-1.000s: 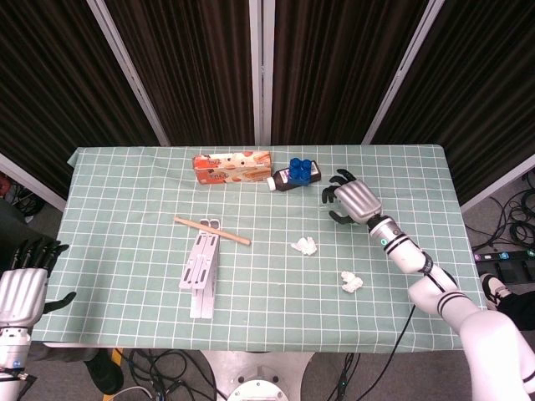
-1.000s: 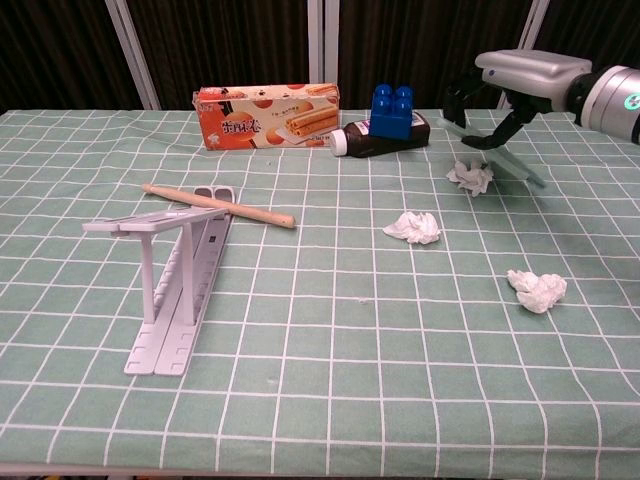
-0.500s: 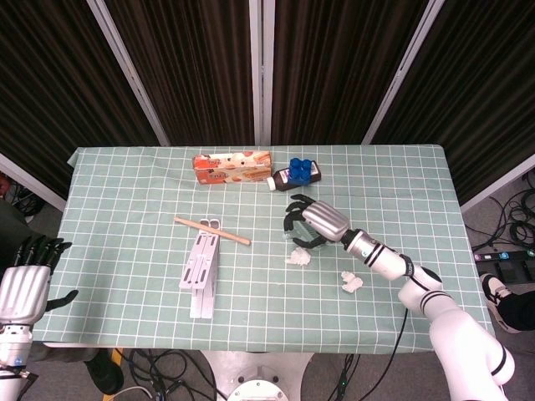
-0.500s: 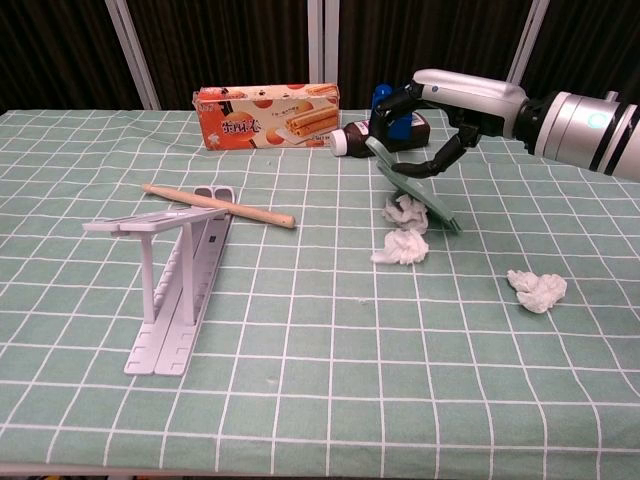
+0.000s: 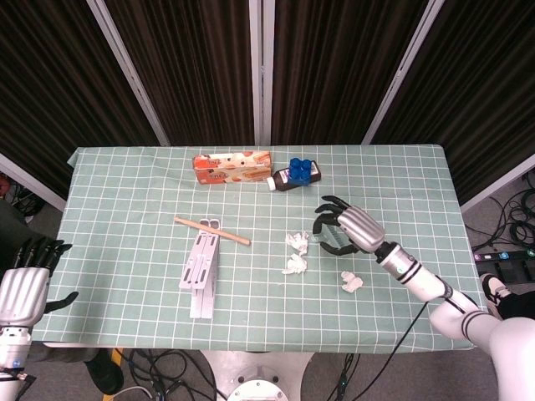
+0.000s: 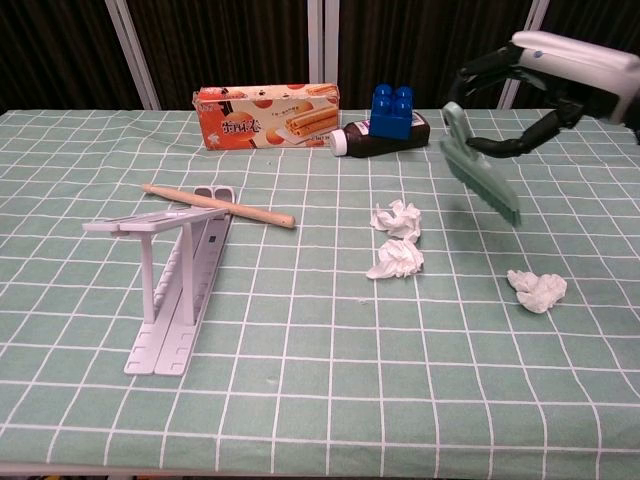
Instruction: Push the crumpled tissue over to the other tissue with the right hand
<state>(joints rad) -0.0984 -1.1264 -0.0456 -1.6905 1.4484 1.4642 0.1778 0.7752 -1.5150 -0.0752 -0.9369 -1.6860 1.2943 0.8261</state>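
Observation:
Two crumpled white tissues lie close together at mid-table: one [image 5: 295, 241] [image 6: 397, 218] just behind the other [image 5: 294, 266] [image 6: 396, 258]. A third tissue [image 5: 352, 281] [image 6: 537, 290] sits apart, nearer the front right. My right hand [image 5: 343, 227] [image 6: 545, 75] hovers to the right of the pair, off the cloth, holding a flat green scraper [image 6: 480, 170] that slants down toward the table without touching any tissue. My left hand [image 5: 21, 288] hangs off the table's front left corner, fingers apart, holding nothing; only the head view shows it.
At the back stand an orange cookie box [image 5: 232, 168] [image 6: 267, 115], a dark bottle on its side [image 6: 385, 137] and a blue block [image 6: 393, 110]. A wooden stick [image 6: 218, 205] rests across a white rack [image 6: 180, 290] on the left.
My right hand swept a tissue from the back right to the middle one, then drew back to the right and lifted. The two tissues now lie one just behind the other.

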